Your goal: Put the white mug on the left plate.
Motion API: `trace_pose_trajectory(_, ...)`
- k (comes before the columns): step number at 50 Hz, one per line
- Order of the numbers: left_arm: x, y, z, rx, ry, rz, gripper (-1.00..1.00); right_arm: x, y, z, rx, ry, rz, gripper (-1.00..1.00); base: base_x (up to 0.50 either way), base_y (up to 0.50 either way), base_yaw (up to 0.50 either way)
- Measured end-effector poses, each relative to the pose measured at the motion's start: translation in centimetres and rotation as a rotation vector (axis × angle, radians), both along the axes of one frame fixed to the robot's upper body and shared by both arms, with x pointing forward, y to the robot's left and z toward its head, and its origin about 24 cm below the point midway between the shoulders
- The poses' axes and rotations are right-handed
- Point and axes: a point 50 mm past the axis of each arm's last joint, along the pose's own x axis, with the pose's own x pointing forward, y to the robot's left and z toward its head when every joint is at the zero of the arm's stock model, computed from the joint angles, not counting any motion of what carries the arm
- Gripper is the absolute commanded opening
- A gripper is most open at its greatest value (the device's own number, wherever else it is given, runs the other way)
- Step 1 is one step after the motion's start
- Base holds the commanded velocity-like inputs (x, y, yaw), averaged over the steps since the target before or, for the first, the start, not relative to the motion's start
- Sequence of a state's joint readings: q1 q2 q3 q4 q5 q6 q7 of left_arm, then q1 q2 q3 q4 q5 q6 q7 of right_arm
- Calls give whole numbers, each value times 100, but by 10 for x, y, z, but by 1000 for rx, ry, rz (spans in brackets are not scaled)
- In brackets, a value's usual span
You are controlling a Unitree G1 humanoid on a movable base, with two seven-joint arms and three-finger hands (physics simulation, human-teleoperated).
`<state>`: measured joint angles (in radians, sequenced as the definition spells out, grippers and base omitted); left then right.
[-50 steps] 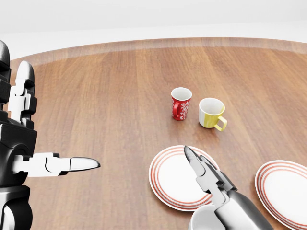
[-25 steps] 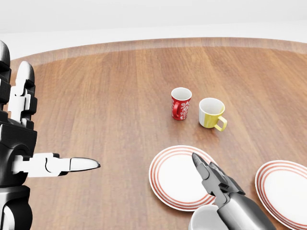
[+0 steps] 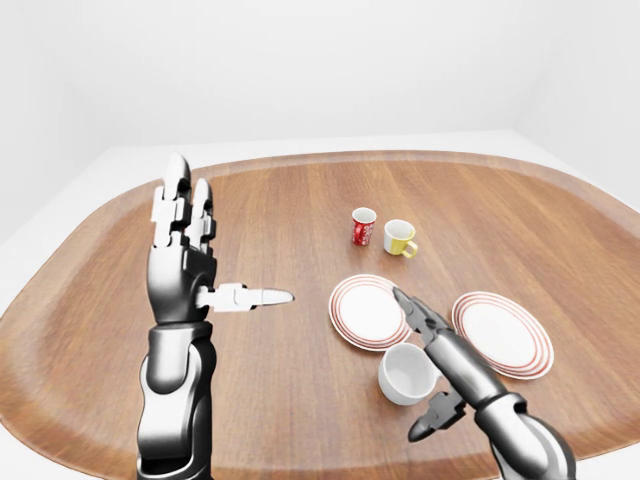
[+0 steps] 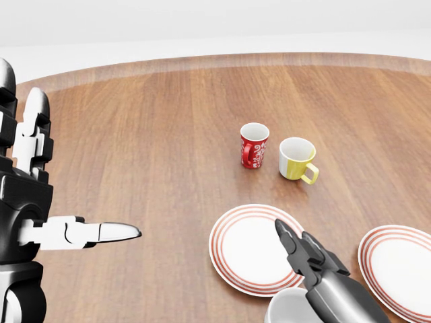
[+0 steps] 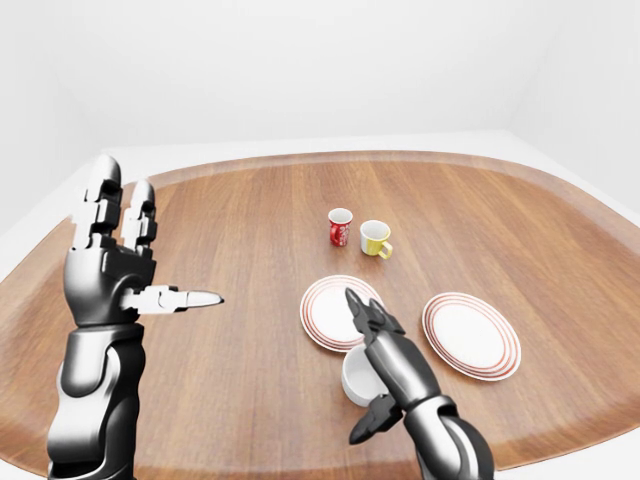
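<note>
The white mug [image 3: 403,374] stands on the table just below the left plate [image 3: 362,310] in the left-eye view, its rim close to the plate's edge. My right hand [image 3: 420,365] is open. Its long fingers [image 3: 425,322] stretch along the mug's right side and over the plate's lower right rim, and its thumb sticks out below the mug. The fingers do not close round the mug. My left hand [image 3: 215,250] is open and empty, raised over the table's left part, fingers up and thumb pointing right. In the head view only the mug's top [image 4: 286,308] shows at the bottom edge.
The right plate [image 3: 503,333] lies to the right of my right hand. A red patterned mug [image 3: 363,227] and a yellow-and-white mug [image 3: 399,238] stand side by side above the left plate. The wooden table [image 3: 280,200] is oval, with its edge near the bottom of the view.
My right hand has drawn back toward the bottom of the head view, so its fingertips cover less of the left plate. The mug and my left hand have barely moved.
</note>
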<state>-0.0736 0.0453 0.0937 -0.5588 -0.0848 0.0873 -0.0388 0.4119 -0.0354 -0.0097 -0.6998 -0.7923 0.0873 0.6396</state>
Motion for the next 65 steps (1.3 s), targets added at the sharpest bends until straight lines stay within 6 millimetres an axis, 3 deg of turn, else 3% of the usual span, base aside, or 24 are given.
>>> trace_pose_trajectory(65, 1, -1, -2, 2, 11, -4, 99, 28, 0, -35, -98, 96, 15, 100, 0, 0, 0)
